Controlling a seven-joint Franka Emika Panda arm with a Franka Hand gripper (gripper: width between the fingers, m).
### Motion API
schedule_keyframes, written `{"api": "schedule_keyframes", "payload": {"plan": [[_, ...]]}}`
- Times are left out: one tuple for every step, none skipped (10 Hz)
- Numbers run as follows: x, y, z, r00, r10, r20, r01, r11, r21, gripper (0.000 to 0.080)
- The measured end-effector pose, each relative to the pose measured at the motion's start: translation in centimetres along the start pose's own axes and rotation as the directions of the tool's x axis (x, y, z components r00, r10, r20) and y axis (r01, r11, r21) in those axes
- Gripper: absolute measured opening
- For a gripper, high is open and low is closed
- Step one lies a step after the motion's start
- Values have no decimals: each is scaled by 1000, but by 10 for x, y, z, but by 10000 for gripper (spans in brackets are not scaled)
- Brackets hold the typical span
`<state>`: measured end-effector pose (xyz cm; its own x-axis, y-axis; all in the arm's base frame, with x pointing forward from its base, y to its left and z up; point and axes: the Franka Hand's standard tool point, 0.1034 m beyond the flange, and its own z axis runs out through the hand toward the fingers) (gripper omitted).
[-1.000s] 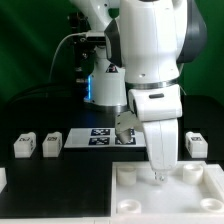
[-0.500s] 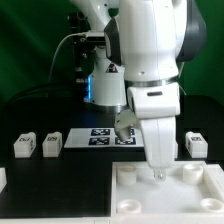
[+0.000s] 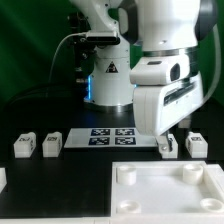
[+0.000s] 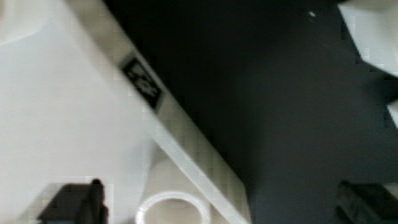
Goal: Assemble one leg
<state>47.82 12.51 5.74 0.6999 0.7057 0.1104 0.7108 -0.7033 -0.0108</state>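
Observation:
Four legs show in the exterior view, each a small white block with marker tags: two at the exterior view's left and two at its right. The large white panel with round corner sockets lies at the front. My gripper hangs above the panel's far edge, just left of the rightmost leg. In the wrist view the gripper is open and empty, with both dark fingers wide apart. A round socket of the panel lies between them, below. What lies behind the fingers is hidden.
The marker board lies flat on the black table behind the panel, between the left legs and my gripper. The robot base stands at the back. A white shape shows at the wrist view's edge.
My gripper has risen from the panel's far edge and shifted toward the exterior view's right. The wrist has turned. The legs and panel have not moved.

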Motion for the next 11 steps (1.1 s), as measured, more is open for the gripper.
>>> {"api": "schedule_keyframes", "payload": {"plan": [[7, -12, 1, 989, 147, -2, -147, 989, 6, 649], [13, -18, 3, 971, 235, -32, -235, 972, 9, 649], [6, -11, 9, 955, 286, -77, -287, 958, 4, 649], [5, -14, 10, 901, 429, -57, -429, 903, 24, 649], [8, -15, 9, 857, 511, -60, -510, 859, 34, 649], [8, -15, 9, 798, 600, -55, -599, 800, 46, 649], [8, -17, 10, 776, 629, -52, -627, 777, 50, 649], [8, -29, 9, 756, 655, -6, -654, 755, 52, 649], [8, -40, 4, 751, 658, 47, -660, 750, 49, 649], [13, -44, -1, 751, 659, 43, -661, 749, 49, 649], [6, -52, 1, 743, 647, 169, -661, 749, 42, 649]]}}
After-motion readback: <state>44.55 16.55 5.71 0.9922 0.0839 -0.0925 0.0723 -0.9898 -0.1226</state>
